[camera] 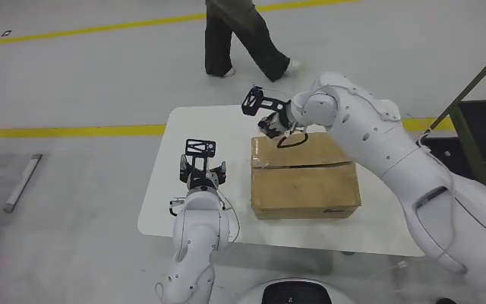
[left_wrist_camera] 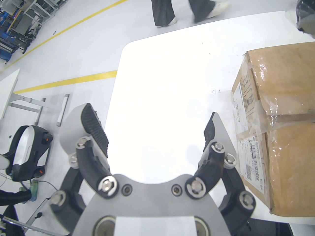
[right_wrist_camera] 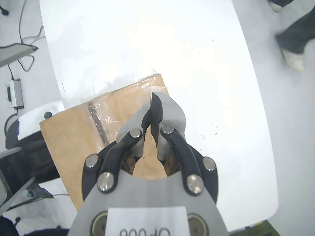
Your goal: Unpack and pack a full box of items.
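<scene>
A sealed brown cardboard box [camera: 304, 178] stands on the right half of the white table [camera: 197, 121], its top seam covered in clear tape. My right gripper [camera: 257, 102] is at the box's far left corner. In the right wrist view the box [right_wrist_camera: 81, 133] lies under that gripper [right_wrist_camera: 153, 99], which is shut on a lifted edge of the clear tape [right_wrist_camera: 144, 92]. My left gripper [camera: 201, 146] hangs over the bare table left of the box. It is open [left_wrist_camera: 150, 116] with nothing between its fingers, and the box's labelled side [left_wrist_camera: 248, 133] is beside it.
The table [left_wrist_camera: 172, 74] has free room left of and beyond the box. The box reaches close to the table's near edge. A white tube [camera: 21, 181] lies on the floor at the left, and dark equipment [camera: 463, 129] stands at the right.
</scene>
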### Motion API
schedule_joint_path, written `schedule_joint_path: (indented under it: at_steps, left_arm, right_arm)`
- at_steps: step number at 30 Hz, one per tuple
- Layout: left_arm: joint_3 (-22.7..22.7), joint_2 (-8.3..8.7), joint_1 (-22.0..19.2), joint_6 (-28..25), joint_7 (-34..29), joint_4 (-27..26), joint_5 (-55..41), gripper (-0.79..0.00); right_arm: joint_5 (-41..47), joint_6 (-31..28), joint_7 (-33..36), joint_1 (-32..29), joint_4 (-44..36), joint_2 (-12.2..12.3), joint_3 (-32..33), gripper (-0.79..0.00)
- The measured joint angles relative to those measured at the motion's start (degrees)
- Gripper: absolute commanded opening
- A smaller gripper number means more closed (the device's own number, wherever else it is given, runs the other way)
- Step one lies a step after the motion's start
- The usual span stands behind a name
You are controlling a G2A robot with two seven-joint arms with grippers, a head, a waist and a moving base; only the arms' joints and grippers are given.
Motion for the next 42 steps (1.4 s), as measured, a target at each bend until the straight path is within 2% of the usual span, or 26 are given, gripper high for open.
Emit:
schedule_joint_path:
  at_steps: [5,12,17,20,21,24,25,26,31,42]
  left_arm:
    - [0.0,0.00,0.2,-0.1,0.4,0.0,-0.3,0.000]
    - [0.2,-0.20,1.4,-2.7,3.1,-0.5,-4.1,0.000]
    - [1.3,-0.47,1.2,-3.8,2.9,-0.4,-6.0,-0.003]
    - [2.3,-0.68,0.9,-4.3,2.8,-0.2,-7.1,-0.425]
    - [2.7,-0.75,0.7,-4.5,2.8,-0.2,-7.4,-0.449]
    - [3.8,-0.94,0.3,-5.0,3.0,0.1,-7.6,-0.646]
    - [4.1,-1.01,0.1,-5.1,3.0,0.2,-7.6,-0.757]
    - [4.4,-1.07,0.0,-5.0,3.0,0.3,-7.7,-0.785]
    - [6.1,-1.43,-0.8,-4.9,3.0,0.9,-7.4,-0.785]
    - [7.7,-1.98,-1.2,-4.2,2.5,1.4,-6.1,-0.785]
  right_arm:
    - [1.1,3.2,-1.4,-6.7,-10.5,4.2,7.9,-0.785]
    - [-0.5,8.7,3.8,-23.6,-34.2,10.4,21.4,-0.785]
    - [-2.1,10.7,6.3,-33.6,-45.2,12.8,28.7,-0.785]
    - [-3.4,11.5,6.6,-37.3,-48.3,13.6,31.2,-0.785]
    - [-4.1,11.6,6.3,-38.3,-49.0,13.8,31.9,-0.785]
    - [-6.1,11.4,5.4,-40.2,-49.8,14.3,32.7,-0.785]
    - [-6.6,11.4,5.1,-40.5,-49.9,14.4,32.8,-0.785]
    - [-7.2,11.3,4.9,-40.9,-49.9,14.5,32.9,-0.785]
    - [-8.0,11.7,4.1,-42.5,-49.7,15.0,34.4,-0.785]
    - [2.9,9.8,-4.8,-45.8,-49.6,15.6,38.7,-0.785]
